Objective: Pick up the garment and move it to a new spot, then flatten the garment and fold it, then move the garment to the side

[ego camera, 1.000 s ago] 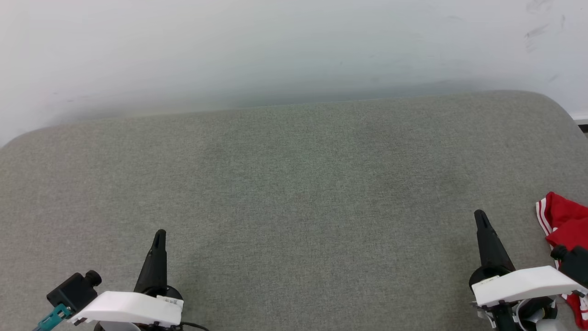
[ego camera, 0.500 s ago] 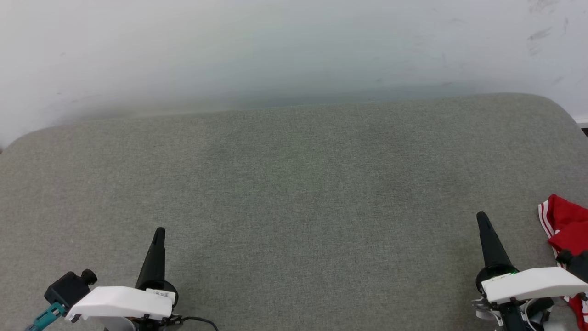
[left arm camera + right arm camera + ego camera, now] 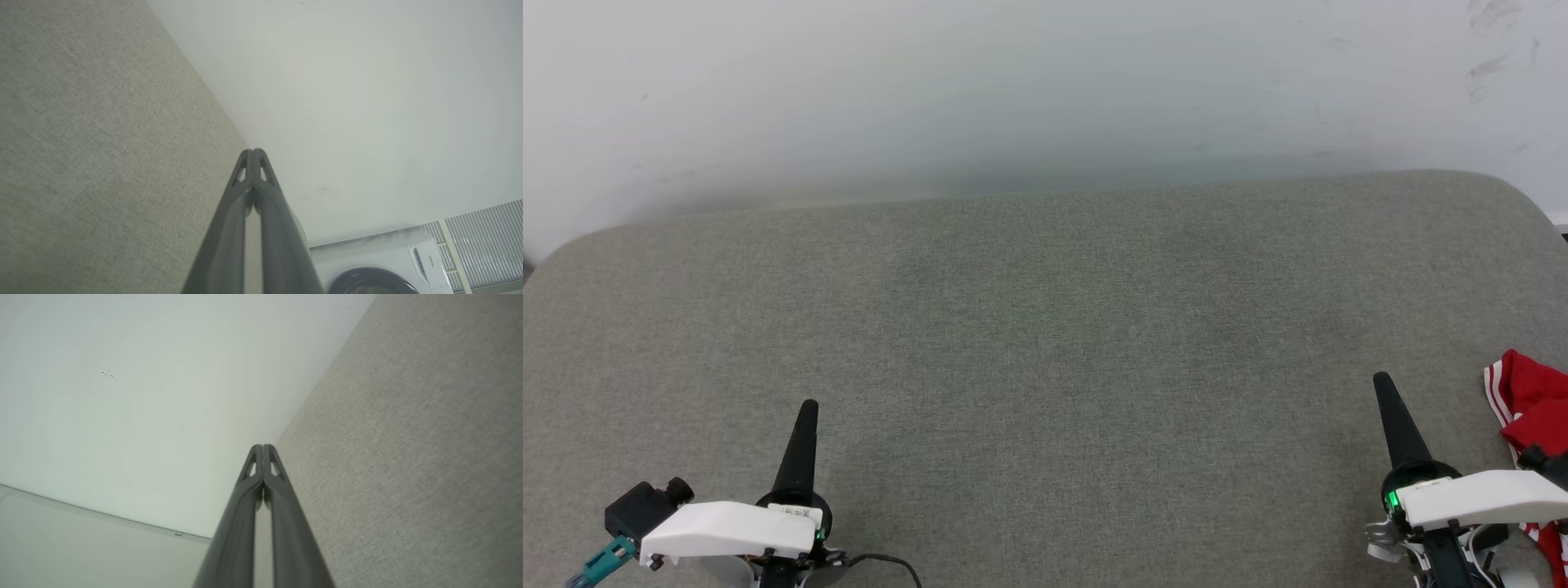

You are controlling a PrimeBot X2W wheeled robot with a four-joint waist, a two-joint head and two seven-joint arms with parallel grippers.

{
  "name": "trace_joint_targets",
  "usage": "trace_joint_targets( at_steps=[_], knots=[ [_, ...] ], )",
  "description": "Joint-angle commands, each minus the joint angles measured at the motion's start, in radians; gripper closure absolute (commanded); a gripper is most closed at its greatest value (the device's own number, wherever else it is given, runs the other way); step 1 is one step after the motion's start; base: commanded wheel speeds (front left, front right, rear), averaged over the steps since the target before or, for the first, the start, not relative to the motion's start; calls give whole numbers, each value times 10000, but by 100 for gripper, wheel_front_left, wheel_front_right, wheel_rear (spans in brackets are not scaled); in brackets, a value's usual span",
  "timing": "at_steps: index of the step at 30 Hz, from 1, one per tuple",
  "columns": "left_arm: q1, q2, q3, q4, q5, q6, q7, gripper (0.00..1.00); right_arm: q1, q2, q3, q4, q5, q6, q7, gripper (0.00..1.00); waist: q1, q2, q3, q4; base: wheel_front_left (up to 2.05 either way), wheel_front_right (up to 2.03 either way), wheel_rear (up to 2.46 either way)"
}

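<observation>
left gripper (image 3: 807, 406) and right gripper (image 3: 1381, 380) — both closed and empty — above the grey cushion (image 3: 1045, 327), red garment (image 3: 1531, 400) at its right edge.

Matt woven surface (image 3: 1045, 327); red cloth garment (image 3: 1534, 394)

Red garment (image 3: 1535, 404) crumpled at right edge, white-striped trim.

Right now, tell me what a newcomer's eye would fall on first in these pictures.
The red garment with white stripe trim stands out, bunched at the head view's right edge on the wide grey fabric surface, beside the right gripper. That gripper and the left gripper at lower left are both shut and empty. A white washing machine sits in the left wrist view's lower right corner.
</observation>
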Motion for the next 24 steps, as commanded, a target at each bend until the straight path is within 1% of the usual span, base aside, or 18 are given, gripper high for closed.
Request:
trace_joint_targets(
  at_steps=[1, 23, 24],
  knots=[
    [-238, 21, 64, -5, -285, 1, 82, 100, -195, -77, -33, -20, 325, -1, 69, 100, 0, 0, -7, 11, 0, 0, 0],
    [-478, -55, 221, 334, -2166, 1, 622, 100, -282, -55, -211, 161, 2335, -2, 524, 100, -1, 0, -91, 133, 0, 0, 0],
    [-514, -64, 244, 375, -2401, 1, 699, 100, -291, -50, -230, 186, 2581, -2, 585, 100, -1, 0, -102, 150, 0, 0, 0]
  ],
)
